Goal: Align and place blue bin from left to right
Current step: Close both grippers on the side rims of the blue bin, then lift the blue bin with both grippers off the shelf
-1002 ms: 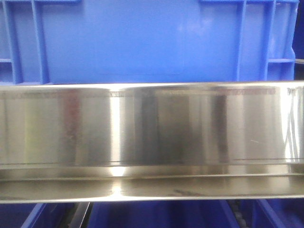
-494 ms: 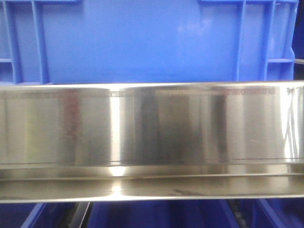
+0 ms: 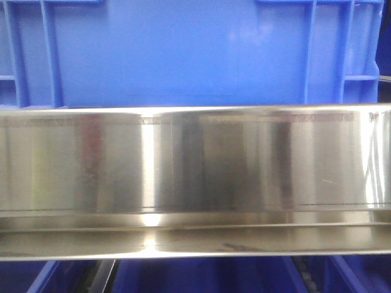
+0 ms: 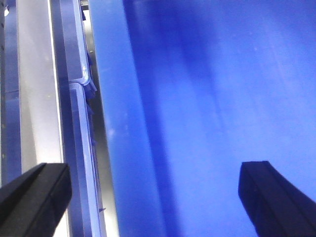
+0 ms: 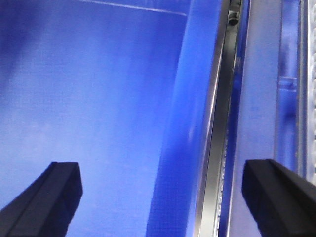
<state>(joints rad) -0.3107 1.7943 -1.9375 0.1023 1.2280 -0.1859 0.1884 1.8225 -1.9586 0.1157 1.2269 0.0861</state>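
The blue bin [image 3: 177, 52] fills the top of the front view, its smooth wall and corner ribs rising behind a steel rail. In the left wrist view my left gripper [image 4: 155, 197] is open, its two black fingers [image 4: 34, 197] wide apart on either side of the bin's left wall [image 4: 123, 128], with nothing pinched. In the right wrist view my right gripper [image 5: 163, 197] is open as well, and its fingers [image 5: 281, 197] straddle the bin's right wall [image 5: 182, 123] without touching it. The bin's floor shows below both grippers.
A shiny steel rack rail [image 3: 195, 165] crosses the whole front view below the bin. More blue plastic [image 3: 201, 278] shows under it. A neighbouring blue crate rim [image 4: 79, 148] lies just left of the bin, another [image 5: 261, 108] just right, with a steel strip [image 5: 217, 128] between.
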